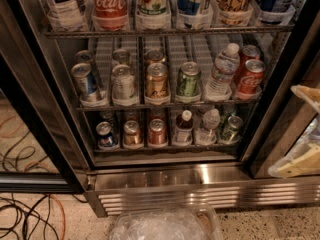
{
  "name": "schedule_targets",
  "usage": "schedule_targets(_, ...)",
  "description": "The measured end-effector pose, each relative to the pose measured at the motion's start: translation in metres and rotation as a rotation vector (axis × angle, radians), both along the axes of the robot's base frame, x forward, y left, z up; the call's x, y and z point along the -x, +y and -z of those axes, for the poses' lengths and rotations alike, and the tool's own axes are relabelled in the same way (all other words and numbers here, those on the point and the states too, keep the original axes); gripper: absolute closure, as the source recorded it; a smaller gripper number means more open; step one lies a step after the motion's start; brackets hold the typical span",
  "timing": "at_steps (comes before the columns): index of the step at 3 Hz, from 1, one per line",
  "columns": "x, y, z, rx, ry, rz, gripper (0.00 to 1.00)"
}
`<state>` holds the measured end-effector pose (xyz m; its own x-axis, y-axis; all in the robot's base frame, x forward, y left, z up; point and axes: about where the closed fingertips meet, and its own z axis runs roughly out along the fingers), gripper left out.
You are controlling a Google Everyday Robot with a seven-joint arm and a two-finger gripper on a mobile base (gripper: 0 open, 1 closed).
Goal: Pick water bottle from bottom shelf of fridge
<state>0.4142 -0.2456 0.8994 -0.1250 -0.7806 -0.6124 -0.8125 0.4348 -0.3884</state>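
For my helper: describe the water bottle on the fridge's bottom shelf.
In the fridge, find the bottom shelf, left of the gripper. The water bottle stands fifth from left: small, clear, white-capped, between a dark-liquid bottle and a green can.

The fridge stood open, its front free between the black door frame on the left and the right post. The hand hung outside at the right, fingers spread. On the bottom shelf, a dark-liquid bottle and a green can closely flanked the water bottle. The middle shelf left little room overhead.
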Motion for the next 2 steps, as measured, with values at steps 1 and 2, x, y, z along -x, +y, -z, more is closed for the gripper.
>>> schedule_targets(1,0.0000,0.0001,-0.0001,0.000,0.000,0.000,0.00)
schedule_targets(2,-0.0016,0.0025,-0.0014,-0.024,-0.003,0.001,0.00)
